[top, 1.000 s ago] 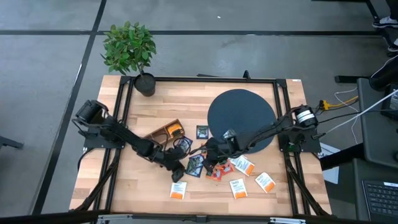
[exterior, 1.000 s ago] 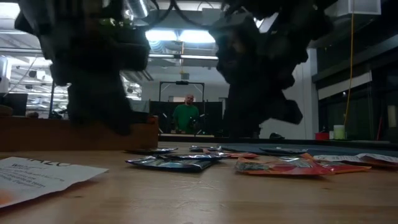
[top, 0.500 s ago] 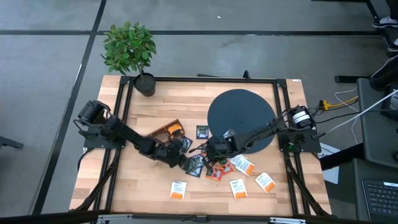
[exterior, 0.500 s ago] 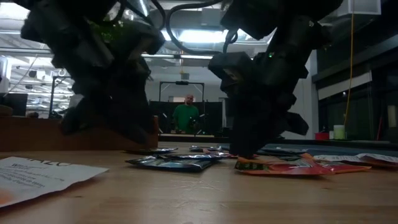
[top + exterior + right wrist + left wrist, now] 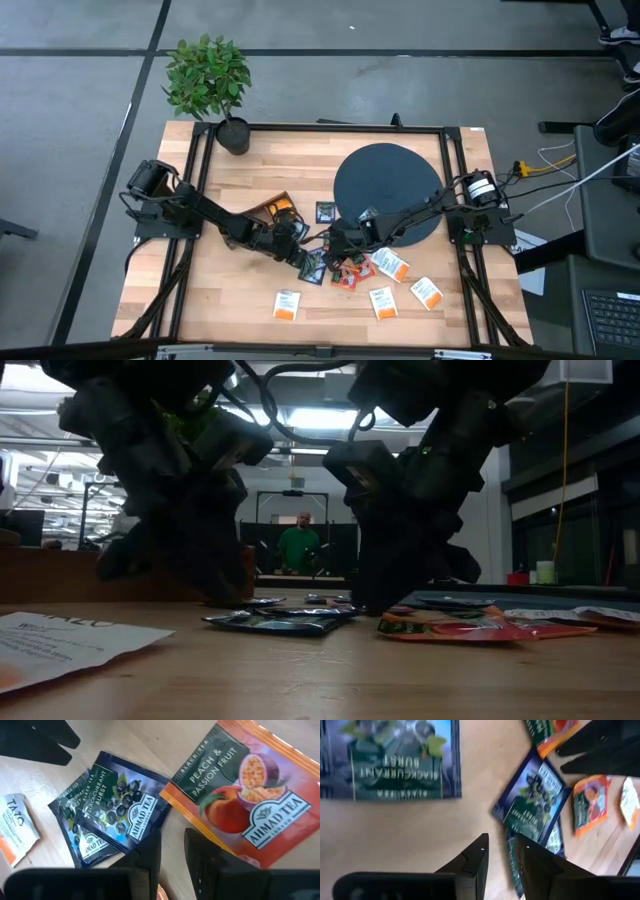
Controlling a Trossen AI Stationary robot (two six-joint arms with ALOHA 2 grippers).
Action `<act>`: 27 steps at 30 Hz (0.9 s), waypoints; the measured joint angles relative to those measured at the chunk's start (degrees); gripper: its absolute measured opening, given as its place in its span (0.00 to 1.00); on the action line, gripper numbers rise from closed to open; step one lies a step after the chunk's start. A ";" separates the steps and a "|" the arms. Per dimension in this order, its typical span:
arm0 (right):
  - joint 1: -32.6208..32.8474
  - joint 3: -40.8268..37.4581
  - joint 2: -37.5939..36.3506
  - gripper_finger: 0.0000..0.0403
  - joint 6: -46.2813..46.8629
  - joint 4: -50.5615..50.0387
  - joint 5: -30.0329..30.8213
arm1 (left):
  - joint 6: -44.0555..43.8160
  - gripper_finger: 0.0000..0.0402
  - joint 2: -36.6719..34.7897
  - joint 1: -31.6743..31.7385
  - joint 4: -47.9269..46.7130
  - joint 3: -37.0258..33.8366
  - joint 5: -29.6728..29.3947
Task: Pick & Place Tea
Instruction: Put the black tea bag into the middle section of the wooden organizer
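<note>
Both arms reach low toward the middle of the wooden table (image 5: pixel 210 300), meeting over the scattered tea sachets. The left arm stretches in from the left edge, its left gripper (image 5: pixel 300 257) down just above a dark sachet (image 5: pixel 313 267); in the left wrist view its two fingers (image 5: pixel 476 860) stand nearly together with only a narrow gap and nothing held between them. The right arm comes across the front of the dark round disc (image 5: pixel 388 182), with the right gripper (image 5: pixel 338 243) low beside the left one; in the right wrist view its fingers (image 5: pixel 200 851) are also close together, a slim gap between them, gripping nothing, with the tips just over the seam between a blue sachet (image 5: pixel 125 812) and a red-orange sachet (image 5: pixel 242 807). That blue sachet lies tilted, overlapping a second one beneath it, and reads "AHMAD TEA" with "BLACKCURRANT BURST" along its side. The red-orange sachet touches its edge, lies flat and tilted, and reads "PEACH & PASSION FRUIT" and "AHMAD TEA LONDON". The left wrist view shows another blackcurrant sachet (image 5: pixel 395 760) lying flat with its print upside down, "BLACKCURRANT BURST", and a slanted one (image 5: pixel 532 800) near the fingertips. White sachets with an orange band (image 5: pixel 287 305) lie nearer the front edge, well apart from the grippers. The wooden box (image 5: pixel 268 212) sits just behind the left arm, and a potted plant (image 5: pixel 208 85) stands at the far left corner. In the low view a person in a green top (image 5: pixel 296 547) stands far back in the room.
</note>
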 joint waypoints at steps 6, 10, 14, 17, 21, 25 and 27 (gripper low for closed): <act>-0.03 -0.02 0.20 0.22 -0.09 1.06 0.36 | -2.60 0.22 0.41 -0.73 -0.59 0.02 -0.47; -0.03 -0.02 1.44 0.22 0.09 2.76 0.36 | -4.32 0.22 1.99 -0.90 0.04 0.14 0.22; -0.03 -0.02 2.02 0.22 1.31 4.62 0.42 | -4.85 0.22 2.21 -0.92 -0.01 0.17 -0.18; -0.03 -0.02 2.10 0.22 1.33 5.48 0.44 | -4.87 0.22 2.12 -0.96 0.03 0.17 -0.67; -0.03 -0.02 2.12 0.22 1.55 6.72 0.44 | -5.32 0.22 2.12 -1.29 0.35 0.08 -1.14; -0.03 -0.04 2.23 0.22 1.57 8.03 0.68 | -6.04 0.22 2.16 -1.38 0.61 0.06 -1.99; -0.03 -0.04 2.36 0.22 1.57 8.48 0.68 | -6.74 0.22 2.17 -1.38 0.80 0.02 -2.26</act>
